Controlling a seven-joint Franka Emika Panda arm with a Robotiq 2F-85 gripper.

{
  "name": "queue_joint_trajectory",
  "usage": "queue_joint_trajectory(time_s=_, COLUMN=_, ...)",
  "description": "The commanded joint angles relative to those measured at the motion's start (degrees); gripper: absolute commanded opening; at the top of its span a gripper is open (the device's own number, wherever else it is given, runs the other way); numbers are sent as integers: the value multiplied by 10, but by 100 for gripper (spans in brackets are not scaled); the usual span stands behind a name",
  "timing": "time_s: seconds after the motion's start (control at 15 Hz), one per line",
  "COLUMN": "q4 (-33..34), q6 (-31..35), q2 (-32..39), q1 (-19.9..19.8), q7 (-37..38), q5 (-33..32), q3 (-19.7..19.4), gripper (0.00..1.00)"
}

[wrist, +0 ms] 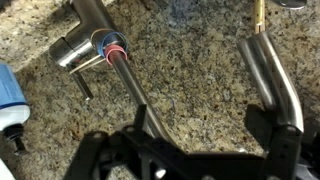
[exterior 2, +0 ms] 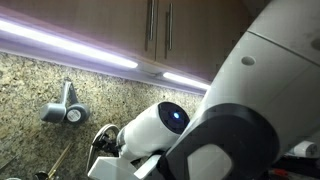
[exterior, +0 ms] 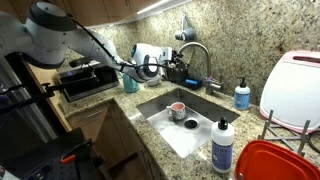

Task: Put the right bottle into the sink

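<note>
My gripper [wrist: 190,160], jaws wide apart and empty, is beside the chrome faucet [wrist: 95,40], while the black-capped white bottle [exterior: 222,143], label unreadable, stands near right of the sink [exterior: 190,135].

Robot arm [exterior: 48,32]: white shells, dark joints.
A round blue light [exterior 2: 173,117] is set in one housing; the tool [wrist: 190,148] is finished in black.
</note>
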Motion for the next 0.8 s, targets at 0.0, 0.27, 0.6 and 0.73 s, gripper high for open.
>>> queue_joint_trajectory(time_s=0.0, q4=0, q6=0, q2=0, q1=0, q7=0, q5=0, q3=0, gripper=100)
queue_joint_trajectory(time_s=0.27, q4=1, q6=0, q2=0, q1=0, q7=0, q5=0, q3=0, gripper=100)
queue_joint_trajectory(time_s=0.6, q4=1, q6=0, q2=0, q1=0, q7=0, q5=0, q3=0, gripper=100)
queue_joint_trajectory(time_s=0.73, q4=1, q6=0, q2=0, q1=0, q7=0, q5=0, q3=0, gripper=100)
